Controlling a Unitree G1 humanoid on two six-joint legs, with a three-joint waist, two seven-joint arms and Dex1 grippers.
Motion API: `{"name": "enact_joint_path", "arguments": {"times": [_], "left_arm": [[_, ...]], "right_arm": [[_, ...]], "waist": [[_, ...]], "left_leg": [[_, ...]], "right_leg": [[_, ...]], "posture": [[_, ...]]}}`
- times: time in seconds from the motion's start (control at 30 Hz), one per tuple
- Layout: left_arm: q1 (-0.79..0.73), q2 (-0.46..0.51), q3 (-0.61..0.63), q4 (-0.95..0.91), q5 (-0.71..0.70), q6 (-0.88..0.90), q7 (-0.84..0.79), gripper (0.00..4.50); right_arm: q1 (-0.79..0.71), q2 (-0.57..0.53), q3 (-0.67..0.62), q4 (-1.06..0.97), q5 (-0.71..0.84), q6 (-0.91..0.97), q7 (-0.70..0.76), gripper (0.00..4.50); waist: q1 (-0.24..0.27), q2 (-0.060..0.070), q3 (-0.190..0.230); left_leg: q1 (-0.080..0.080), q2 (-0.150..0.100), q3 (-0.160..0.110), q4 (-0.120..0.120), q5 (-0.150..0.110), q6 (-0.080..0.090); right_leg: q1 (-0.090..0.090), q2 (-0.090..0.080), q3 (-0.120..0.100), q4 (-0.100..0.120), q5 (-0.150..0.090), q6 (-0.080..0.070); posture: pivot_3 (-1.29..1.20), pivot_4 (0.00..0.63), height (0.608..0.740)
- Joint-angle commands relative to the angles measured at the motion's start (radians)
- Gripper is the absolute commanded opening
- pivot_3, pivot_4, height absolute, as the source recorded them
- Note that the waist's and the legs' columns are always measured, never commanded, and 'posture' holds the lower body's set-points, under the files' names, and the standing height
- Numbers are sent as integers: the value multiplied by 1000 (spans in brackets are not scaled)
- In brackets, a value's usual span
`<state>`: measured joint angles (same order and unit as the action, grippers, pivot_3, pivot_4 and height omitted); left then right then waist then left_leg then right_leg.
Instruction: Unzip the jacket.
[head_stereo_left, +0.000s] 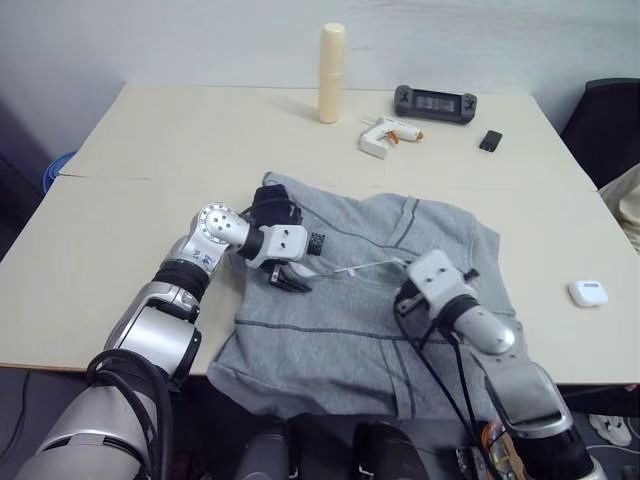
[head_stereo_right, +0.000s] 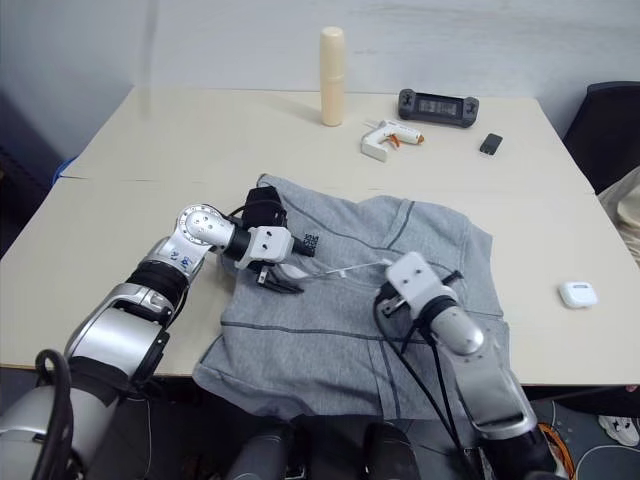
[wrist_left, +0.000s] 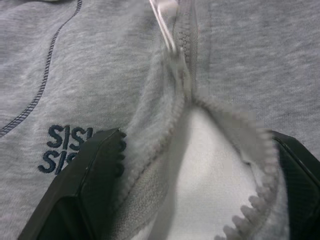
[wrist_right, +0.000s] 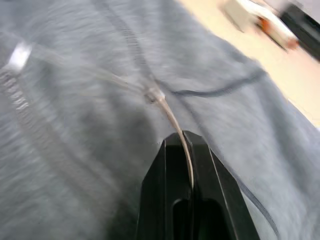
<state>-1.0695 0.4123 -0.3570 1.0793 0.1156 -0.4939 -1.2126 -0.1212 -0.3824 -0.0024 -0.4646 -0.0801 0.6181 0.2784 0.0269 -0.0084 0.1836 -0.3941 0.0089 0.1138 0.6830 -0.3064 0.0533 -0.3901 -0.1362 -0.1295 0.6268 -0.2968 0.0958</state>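
Both arms silver-grey metal shells with black joint bands and white wrist housings. Left arm: round silver joint cap with small screws and blue mark; white block near wrist carries black square-patterned tag. Left hand (head_stereo_left: 290, 278) — two black fingers, ribbed inner pads. Right hand (wrist_right: 183, 145) — slim black fingers, smooth tapered tips. Black cables loop along right forearm; orange wiring lower down.

Head stereo pair: looking forward and down over the table (head_stereo_left: 120, 150), both taking in the jacket (head_stereo_left: 370, 300) and both arms.
Left wrist camera: facing along its fingers (wrist_left: 85, 185), sitting very close to the zipper (wrist_left: 187, 60).
Right wrist camera: looking along its fingers (wrist_right: 165, 195), close over grey fleece.
Shared: all views are covering the jacket front.
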Motion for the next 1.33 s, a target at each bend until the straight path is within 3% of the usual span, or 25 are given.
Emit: {"name": "enact_joint_path", "arguments": {"times": [0.03, 0.17, 0.27, 0.37, 0.47, 0.6, 0.7, 0.73, 0.8, 0.87, 0.93, 1.0, 1.17, 1.23, 1.33], "left_arm": [[46, 25, -10, 60, 62, 11, 40, 4073], [56, 34, 1, 57, 65, 10, 47, 4073], [62, 38, 10, 55, 63, 10, 51, 4073], [66, 39, 23, 49, 52, 17, 53, 4073], [65, 35, 41, 44, 35, 36, 49, 4073], [64, 23, 79, 23, 3, 77, 32, 4073], [67, 17, 148, -83, -116, 249, -116, 4073], [71, 30, 171, -153, -175, 361, -192, 4341], [75, 115, 220, -353, -311, 645, -347, 4500], [94, 199, 234, -509, -403, 826, -400, 4500], [114, 388, 220, -677, -608, 1040, -402, 4500], [127, 492, 230, -763, -713, 1156, -402, 4500], [171, 728, 335, -723, -704, 1132, -402, 4500], [220, 794, 344, -709, -687, 1077, -402, 4500], [294, 820, 366, -718, -651, 997, -383, 4500]], "right_arm": [[28, -7, -290, -37, 77, 55, -39, 10], [45, -125, -553, 71, 138, 45, -2, 10], [23, -269, -744, 274, 188, 8, 29, 10], [-12, -372, -812, 428, 250, -18, 89, 10], [-43, -413, -765, 469, 286, -25, 139, 10], [-103, -401, -578, 411, 364, -10, 272, 10], [-157, -406, -444, 382, 433, 28, 395, 10], [-168, -418, -411, 389, 442, 43, 424, 0], [-150, -495, -351, 396, 431, 38, 519, 383], [-122, -556, -356, 385, 452, 40, 590, 900], [-17, -660, -471, 337, 529, 96, 747, 1566], [75, -723, -550, 303, 557, 94, 849, 2216], [317, -822, -920, 366, 516, 108, 1087, 3868], [393, -824, -1013, 387, 501, 123, 1147, 3868], [448, -804, -1067, 387, 509, 130, 1170, 3868]], "waist": [[0, 1, -3], [-2, 5, -6], [-4, 6, -6], [-7, 7, -7], [-16, 8, -7], [-28, 8, -7], [-32, 8, -7], [-30, 8, -7], [-29, 8, -6], [-28, 8, -5], [-29, 8, -2], [-28, 9, 2], [-22, 9, 4], [-22, 8, 4], [-24, 8, 4]], "left_leg": [[0, 0, 0, 0, 0, 0], [1, 0, 1, -1, -1, 1], [3, 0, 4, -2, -2, 2], [4, 0, 6, -4, -3, 4], [5, 2, 6, -5, -5, 6], [5, 2, 7, -5, -5, 6], [4, 3, 7, -5, -5, 6], [3, 3, 6, -5, -5, 5], [-1, 4, 5, -4, -1, -1], [-14, 3, 5, -1, -1, -1], [-17, 2, 6, -1, -1, 0], [-19, 1, 5, -2, -2, 1], [-8, 0, 4, -1, -4, 5], [-6, 0, 4, -1, -7, 5], [-5, 3, 3, -2, -12, -2]], "right_leg": [[0, 0, 0, 0, 0, 0], [0, 0, 1, -1, 0, 0], [0, 1, 2, -1, 0, 0], [-1, 1, 4, -1, 0, 0], [-1, 1, 6, -1, 0, 0], [-1, 1, 7, -1, 0, -1], [-2, 1, 7, -1, 0, -1], [-4, 1, 7, -1, -1, -1], [-5, 3, 4, 1, -1, -2], [-16, 6, 3, 1, -1, -2], [-18, 6, 2, 1, -1, -2], [-19, 6, 2, -1, -1, -1], [-5, 6, 0, -7, 1, 5], [-3, 4, 1, -11, 2, 6], [-3, 1, 3, -14, 4, 5]], "posture": [[0, 150, 740], [0, 150, 740], [0, 150, 740], [0, 150, 740], [0, 150, 740], [0, 150, 740], [0, 150, 740], [0, 150, 740], [0, 150, 740], [0, 150, 740], [0, 150, 740], [0, 150, 740], [0, 150, 740], [0, 150, 740], [0, 150, 740]]}}
